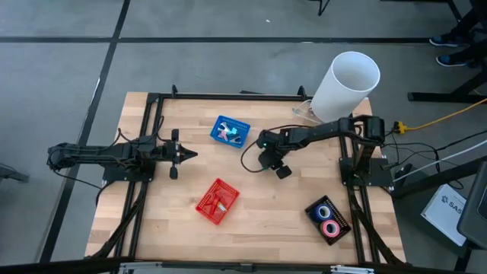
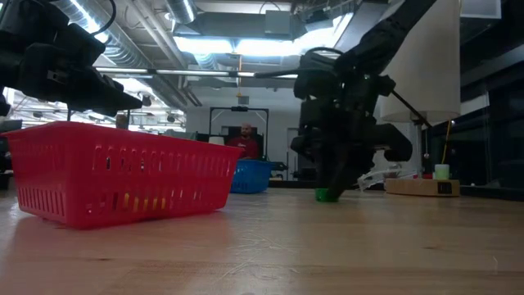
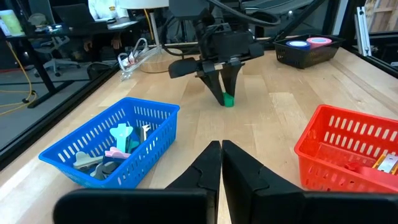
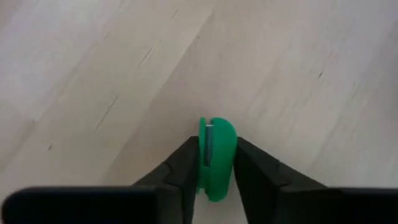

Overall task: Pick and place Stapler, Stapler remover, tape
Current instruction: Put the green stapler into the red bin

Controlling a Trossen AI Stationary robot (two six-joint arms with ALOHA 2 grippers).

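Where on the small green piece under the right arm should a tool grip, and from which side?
Grip the small green piece across its two flat faces, coming straight down from above. It stands on edge on the table, so its thin width fits between fingers, as the right tool shows.

The baskets lie between the arms — tape sits, seemingly in a tray, near the right arm's base.

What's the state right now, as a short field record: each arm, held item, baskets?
right gripper: down at the table, fingers shut on a small green item, between blue and black baskets
left gripper: fingers shut, holding nothing, waiting at the table's left
blue basket: small mixed pieces
red basket: some items inside
black basket: blue and pink tape rolls
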